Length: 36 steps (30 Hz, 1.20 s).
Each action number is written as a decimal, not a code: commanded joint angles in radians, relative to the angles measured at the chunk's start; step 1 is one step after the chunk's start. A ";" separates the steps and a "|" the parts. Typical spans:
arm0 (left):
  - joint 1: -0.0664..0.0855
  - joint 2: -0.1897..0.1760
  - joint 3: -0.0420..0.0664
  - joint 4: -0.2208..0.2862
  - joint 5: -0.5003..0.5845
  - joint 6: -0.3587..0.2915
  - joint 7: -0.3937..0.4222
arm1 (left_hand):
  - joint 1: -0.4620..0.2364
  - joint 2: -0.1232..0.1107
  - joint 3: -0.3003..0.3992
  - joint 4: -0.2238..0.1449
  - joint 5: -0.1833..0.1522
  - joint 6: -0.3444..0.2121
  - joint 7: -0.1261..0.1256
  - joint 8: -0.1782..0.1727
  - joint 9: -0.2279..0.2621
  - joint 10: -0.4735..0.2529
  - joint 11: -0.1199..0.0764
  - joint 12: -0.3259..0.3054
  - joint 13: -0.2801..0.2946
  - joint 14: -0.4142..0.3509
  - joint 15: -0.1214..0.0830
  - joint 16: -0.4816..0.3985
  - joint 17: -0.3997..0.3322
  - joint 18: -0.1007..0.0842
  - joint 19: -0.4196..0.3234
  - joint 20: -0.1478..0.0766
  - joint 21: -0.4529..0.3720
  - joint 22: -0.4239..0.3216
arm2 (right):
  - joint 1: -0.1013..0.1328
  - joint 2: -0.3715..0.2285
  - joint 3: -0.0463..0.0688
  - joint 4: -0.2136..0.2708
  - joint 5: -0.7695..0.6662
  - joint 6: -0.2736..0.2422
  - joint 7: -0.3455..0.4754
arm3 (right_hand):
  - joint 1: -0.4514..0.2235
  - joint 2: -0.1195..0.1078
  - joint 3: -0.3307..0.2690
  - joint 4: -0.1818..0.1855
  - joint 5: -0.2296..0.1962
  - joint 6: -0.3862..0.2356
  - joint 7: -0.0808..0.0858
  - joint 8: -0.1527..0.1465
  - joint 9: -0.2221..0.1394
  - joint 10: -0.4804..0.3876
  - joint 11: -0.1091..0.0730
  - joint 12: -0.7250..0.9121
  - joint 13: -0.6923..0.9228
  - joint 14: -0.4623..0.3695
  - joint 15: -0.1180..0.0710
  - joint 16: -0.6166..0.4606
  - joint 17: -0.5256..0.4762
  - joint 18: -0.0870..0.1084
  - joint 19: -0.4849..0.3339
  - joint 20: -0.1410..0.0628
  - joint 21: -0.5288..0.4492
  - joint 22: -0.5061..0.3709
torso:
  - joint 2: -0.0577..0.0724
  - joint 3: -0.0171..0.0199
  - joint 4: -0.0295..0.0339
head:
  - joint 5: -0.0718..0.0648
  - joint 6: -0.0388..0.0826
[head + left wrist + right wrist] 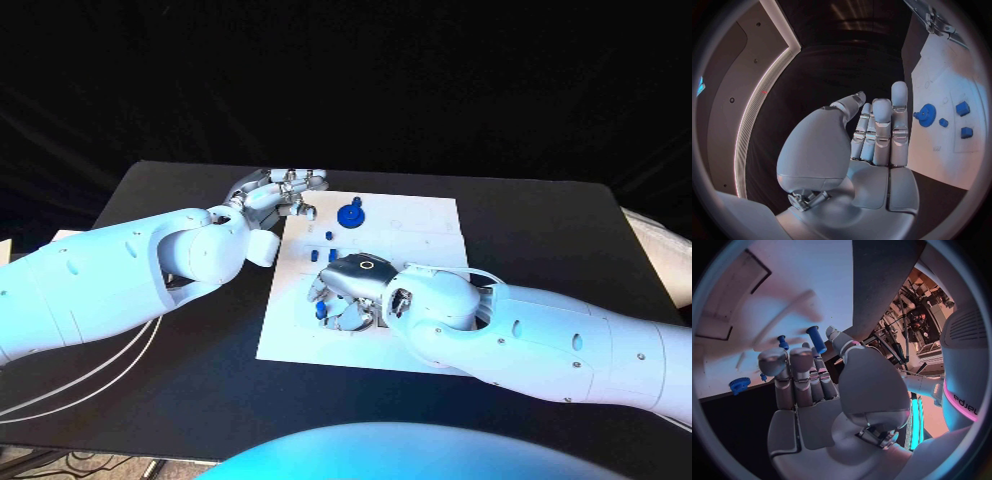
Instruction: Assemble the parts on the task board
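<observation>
The white task board [418, 250] lies mid-table. A blue gear [352, 213] sits near its far edge, with small blue blocks [326, 236] just nearer; the gear [927, 115] and blocks [962, 108] also show in the left wrist view. My left hand [281, 190] hovers at the board's far left corner, fingers straight and holding nothing [879, 135]. My right hand [351, 290] is low over the board's left side. A blue peg [817, 339] stands on the board between its open thumb and fingers. A second, smaller blue peg [783, 342] stands beyond the fingers, and the gear [739, 385] is farther off.
The black table [188, 390] surrounds the board, with bare room to the left, right and front. My right forearm [548, 340] crosses the board's near right corner. The board's right half [433, 230] carries no parts.
</observation>
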 commanded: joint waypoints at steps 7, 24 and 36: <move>0.000 -0.005 0.000 0.004 -0.007 0.015 0.005 | -0.003 0.005 -0.007 -0.001 -0.006 -0.007 -0.002 0.003 -0.001 -0.004 0.000 0.001 -0.002 -0.003 0.005 0.004 0.001 0.019 0.004 0.002 -0.005 -0.001 | -0.003 -0.083 0.012 0.077 0.026 -0.192 0.022 | 0.036 0.012 -0.067 -0.001 0.053 0.008 0.012 0.014 0.009 0.001 0.005 0.060 0.009 -0.006 0.005 -0.013 -0.030 0.008 -0.002 0.004 -0.005 -0.006 | 0.000 0.0016 -0.0019 | -0.005 0.005; 0.000 -0.022 -0.002 0.013 -0.032 0.002 0.010 | -0.003 0.005 -0.009 -0.001 -0.006 -0.008 -0.001 0.003 -0.001 -0.005 0.000 0.002 -0.002 -0.004 0.005 0.002 -0.002 0.019 0.004 0.002 -0.006 -0.001 | 0.104 -0.501 0.008 0.293 0.325 -0.091 -0.200 | -0.006 0.033 -0.167 0.094 0.085 0.083 -0.065 0.053 0.015 0.277 -0.089 0.370 0.197 0.052 -0.069 0.187 0.206 -0.029 0.116 -0.066 0.120 0.215 | -0.004 -0.0048 -0.0247 | -0.052 0.020; 0.000 -0.017 -0.002 0.009 -0.033 0.005 0.012 | -0.003 0.005 -0.010 -0.001 -0.007 -0.007 -0.002 0.004 -0.001 -0.006 0.000 0.004 -0.002 -0.005 0.005 0.002 -0.004 0.019 0.004 0.002 -0.007 -0.002 | 0.056 -0.540 -0.010 0.295 0.265 -0.034 -0.368 | -0.044 0.063 -0.366 0.277 0.161 0.087 -0.080 0.149 0.039 0.265 -0.097 1.002 0.887 0.061 -0.074 0.307 0.371 -0.044 0.139 -0.070 0.170 0.311 | -0.006 -0.0065 -0.0230 | -0.063 0.024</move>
